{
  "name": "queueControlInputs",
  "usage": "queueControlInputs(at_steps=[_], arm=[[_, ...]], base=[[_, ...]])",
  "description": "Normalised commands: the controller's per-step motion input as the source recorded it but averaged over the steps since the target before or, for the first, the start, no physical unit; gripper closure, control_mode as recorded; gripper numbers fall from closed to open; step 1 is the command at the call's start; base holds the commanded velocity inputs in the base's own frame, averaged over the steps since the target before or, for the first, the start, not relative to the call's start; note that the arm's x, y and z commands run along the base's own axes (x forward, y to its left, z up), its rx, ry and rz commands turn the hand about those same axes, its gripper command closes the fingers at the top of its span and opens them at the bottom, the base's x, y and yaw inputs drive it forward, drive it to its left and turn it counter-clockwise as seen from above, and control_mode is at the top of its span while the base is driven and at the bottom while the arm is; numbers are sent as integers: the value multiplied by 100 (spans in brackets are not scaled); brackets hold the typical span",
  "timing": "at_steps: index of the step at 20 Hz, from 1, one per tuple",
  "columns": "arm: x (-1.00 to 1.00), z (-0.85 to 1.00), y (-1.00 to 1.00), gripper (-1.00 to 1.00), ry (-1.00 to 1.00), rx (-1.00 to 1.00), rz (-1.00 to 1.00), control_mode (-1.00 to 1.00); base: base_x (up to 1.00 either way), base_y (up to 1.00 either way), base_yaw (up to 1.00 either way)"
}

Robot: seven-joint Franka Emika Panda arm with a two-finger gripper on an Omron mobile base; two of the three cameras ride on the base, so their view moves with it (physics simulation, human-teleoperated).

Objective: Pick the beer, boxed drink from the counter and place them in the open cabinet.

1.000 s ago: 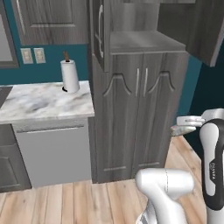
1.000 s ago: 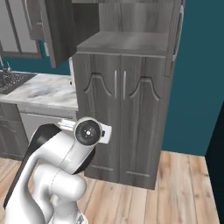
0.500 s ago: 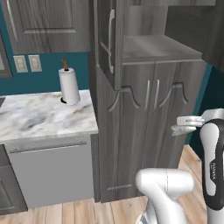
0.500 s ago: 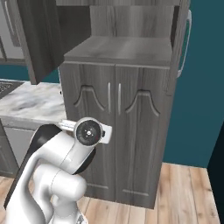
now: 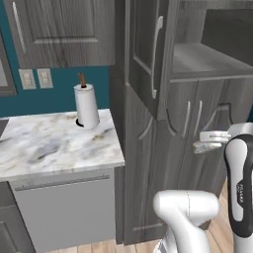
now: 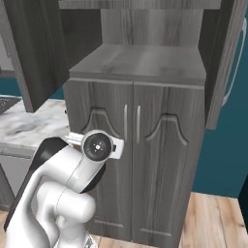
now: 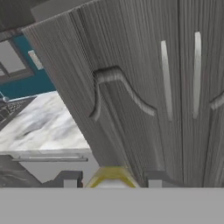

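- The pincer (image 7: 111, 180) shows its two dark finger tips (image 7: 65, 179) at the bottom of the hand view, closed on either side of one pale yellow-and-white boxed drink (image 7: 112, 176).
- One carton is visible, and only its yellow top edge shows between the tips; its long axis and facing cannot be told.
- Just ahead of the pincer stand two dark grey wood-grain lower doors (image 7: 144, 87), each with one slim straight silver handle and a carved arch.
- Above them is the one open cabinet (image 6: 140, 60), an upper compartment with a bare grey shelf, flanked by two swung-open doors; the door with the long curved silver handle (image 5: 157, 54) hangs at its left.
- To the left lies a white-grey marble tabletop (image 5: 49, 143) carrying one white paper-towel roll (image 5: 86, 106), standing upright.
- Two pale wall outlets (image 5: 35, 78) sit on the teal wall behind it.
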Motion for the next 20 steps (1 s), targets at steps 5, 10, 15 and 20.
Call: queueControlInputs(at_steps=[5, 10, 15, 20], arm=[[0, 0, 0, 100, 0, 0, 0, 100], [0, 0, 0, 100, 0, 0, 0, 100], [0, 0, 0, 100, 0, 0, 0, 100], [0, 0, 0, 100, 0, 0, 0, 100]], base=[[47, 8, -3], [24, 0, -6], [33, 0, -1], [31, 0, 0]])
